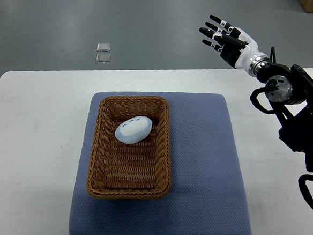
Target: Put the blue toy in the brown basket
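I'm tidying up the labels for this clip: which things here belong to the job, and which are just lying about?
Belongs to the job:
- blue toy, lying inside the basket
- brown basket
- right hand, fingers spread, empty, raised beyond the table's far edge

Just there:
- blue mat under the basket
- white table
- two small clear squares on the floor

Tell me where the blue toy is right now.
In the top view, the blue toy lies inside the brown basket, in its far half, on the blue mat at table centre. The right hand hovers open, far right.
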Robot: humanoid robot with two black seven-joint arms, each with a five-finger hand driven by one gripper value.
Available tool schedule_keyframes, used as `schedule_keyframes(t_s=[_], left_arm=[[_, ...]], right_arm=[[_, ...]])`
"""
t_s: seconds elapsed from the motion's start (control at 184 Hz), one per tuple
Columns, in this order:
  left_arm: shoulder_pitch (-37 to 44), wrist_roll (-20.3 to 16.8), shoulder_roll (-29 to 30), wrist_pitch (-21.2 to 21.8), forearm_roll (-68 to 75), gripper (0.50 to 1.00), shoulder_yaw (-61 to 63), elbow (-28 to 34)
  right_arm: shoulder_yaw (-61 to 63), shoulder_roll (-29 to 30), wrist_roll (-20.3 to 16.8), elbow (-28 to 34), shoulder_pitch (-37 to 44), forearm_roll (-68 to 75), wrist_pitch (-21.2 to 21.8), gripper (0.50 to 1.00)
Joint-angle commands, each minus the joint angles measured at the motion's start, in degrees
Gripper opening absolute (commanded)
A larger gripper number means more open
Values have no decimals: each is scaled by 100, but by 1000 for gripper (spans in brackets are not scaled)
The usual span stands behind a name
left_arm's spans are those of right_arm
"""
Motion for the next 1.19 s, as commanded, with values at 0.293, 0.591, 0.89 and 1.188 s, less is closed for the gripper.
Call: schedule_keyframes(t_s=[0.293, 0.591, 0.89, 1.188], left_arm=[[1, 4, 0, 0, 2, 1000, 0, 0], [1, -5, 0, 0, 2, 1000, 0, 0], [1, -5, 0, 0, 2, 1000, 0, 0], [1, -5, 0, 0, 2, 1000, 0, 0]], right_arm=[[204, 218, 777, -522, -295, 610, 147, 903], [239, 437, 1542, -829, -409, 627, -398, 903], [187, 552, 1577, -838, -532, 627, -679, 903], [196, 569, 1577, -829, -541, 636, -635, 905]])
